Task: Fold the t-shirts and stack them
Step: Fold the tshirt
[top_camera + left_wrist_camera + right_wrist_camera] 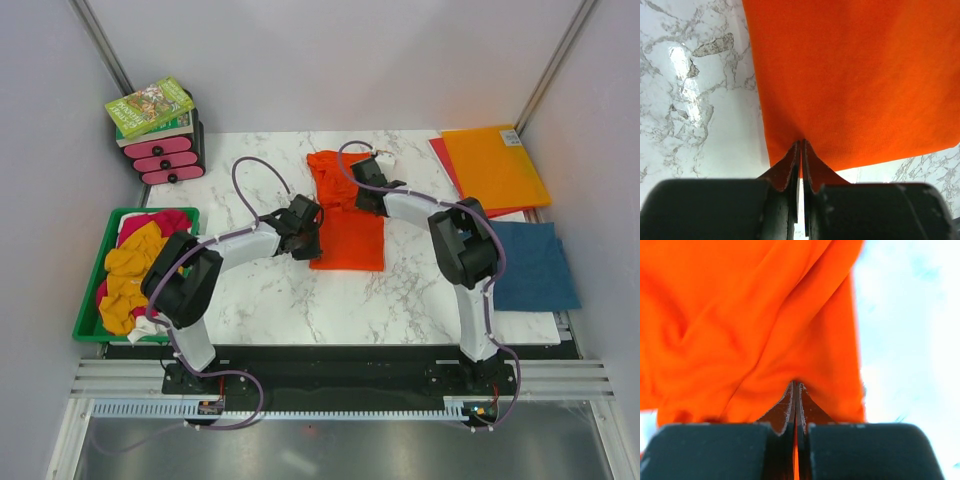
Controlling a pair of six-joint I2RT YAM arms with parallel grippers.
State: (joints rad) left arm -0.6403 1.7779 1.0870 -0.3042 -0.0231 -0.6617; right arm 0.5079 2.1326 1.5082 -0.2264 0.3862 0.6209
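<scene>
The left gripper has its jaws pinched together on a thin fold at the edge of the bright orange t-shirt, the cloth rising into a small peak between the fingertips. In the top view this grip sits at the shirt's 7 o'clock side. The right gripper is likewise closed tight on orange fabric, which bunches in soft folds just beyond its tips. It holds the crumpled far part of the shirt at about 1 o'clock. The shirt lies near the middle of the marble table, its near half flat and smooth, its far half rumpled. At 3 o'clock from it, well apart, a teal-blue tee lies flat at the table's right edge. At 2 o'clock an orange folder rests over a red folder. At 9 o'clock a green bin holds mustard-yellow tees and a magenta tee. At 11 o'clock a book lies on a pink drawer unit.
</scene>
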